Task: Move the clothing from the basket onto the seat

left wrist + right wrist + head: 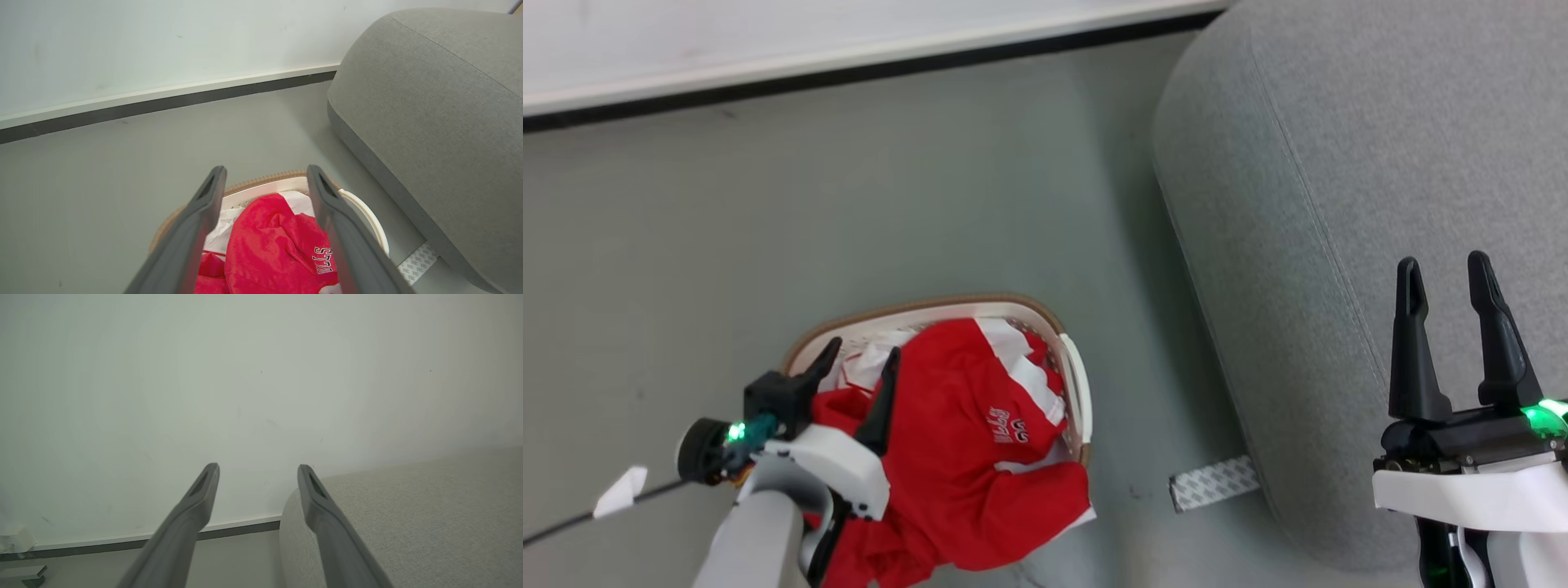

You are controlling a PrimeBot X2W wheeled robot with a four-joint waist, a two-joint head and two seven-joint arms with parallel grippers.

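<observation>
The red jersey [964,441] is lying heaped in the white basket [931,306] on the floor, spilling over its rim at six o'clock. The left gripper [864,359] is hovering over it, fingers spread wide, holding nothing. At three o'clock, the right gripper [1444,269] is hanging above the grey seat [1339,163], fingers equally wide.

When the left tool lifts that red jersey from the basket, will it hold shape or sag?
Probably sags: the red jersey lies crumpled in soft folds. Likely light, being thin cloth. Part spills over the basket rim, so it may drag there and tug the basket.
</observation>
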